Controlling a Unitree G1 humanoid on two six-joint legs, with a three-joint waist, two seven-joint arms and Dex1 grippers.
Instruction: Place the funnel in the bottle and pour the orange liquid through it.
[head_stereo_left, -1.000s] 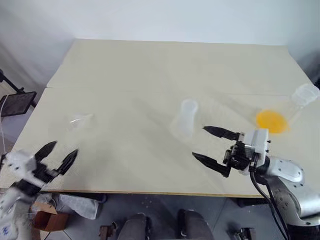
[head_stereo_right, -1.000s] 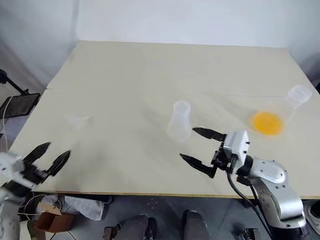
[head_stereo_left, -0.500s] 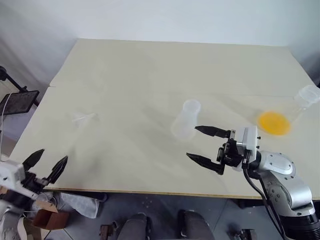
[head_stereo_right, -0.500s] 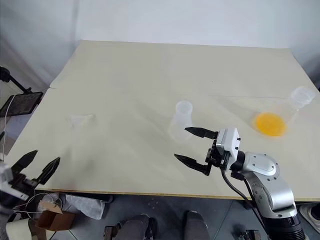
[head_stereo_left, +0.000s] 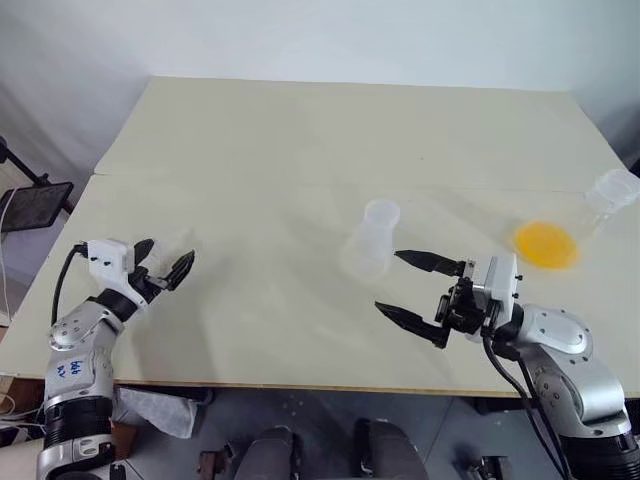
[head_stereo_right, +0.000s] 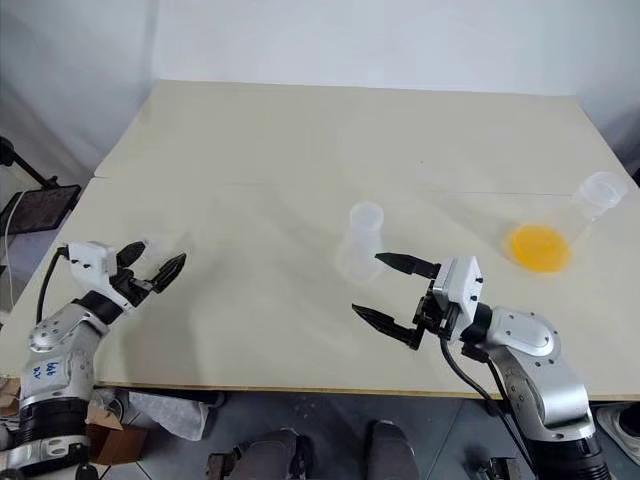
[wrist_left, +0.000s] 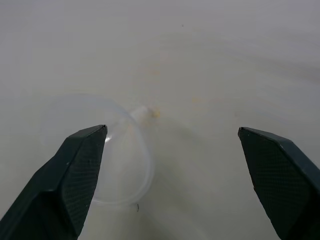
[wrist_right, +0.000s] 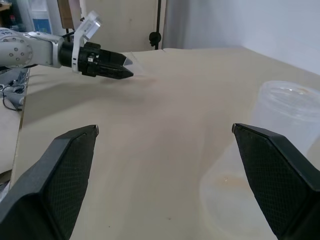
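Left gripper, right gripper: jaws spread.

Two black fingers of the right gripper rise far apart over the pale surface. Close beside one of them stands the bottle, translucent, upright, its round rimmed mouth open. Well apart across the surface, the left gripper reaches in level on its white and grey arm, dark fingers seen side-on; whether they are parted cannot be told from here. A faint clear shape, perhaps the funnel, lies at their tips
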